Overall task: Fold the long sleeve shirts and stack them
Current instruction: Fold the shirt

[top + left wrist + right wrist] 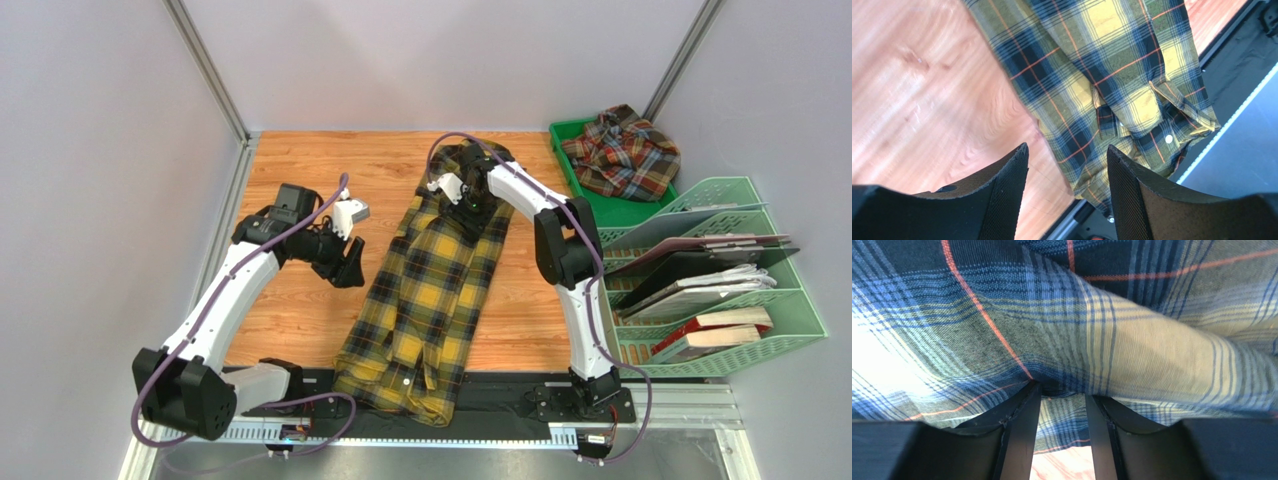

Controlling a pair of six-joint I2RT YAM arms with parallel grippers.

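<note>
The yellow and black check long sleeve shirt (pixel 430 290) lies lengthwise on the wooden table, its near end hanging over the black strip at the table's front. My left gripper (pixel 350 270) hovers open just left of the shirt's middle. In the left wrist view nothing sits between its fingers (pixel 1067 150), and the shirt (pixel 1112 65) lies beyond them. My right gripper (pixel 468 195) is down on the shirt's far end. Its jaws (pixel 1061 387) are partly closed with a fold of the plaid cloth (pixel 1102 330) bunched at the tips. The rust-red check shirt (pixel 625 155) lies crumpled in the green tray (pixel 566 150).
A green file rack (pixel 720 280) with folders and books stands along the right side. The black strip (pixel 500 395) and a metal rail run along the near edge. Grey walls close in the left, back and right.
</note>
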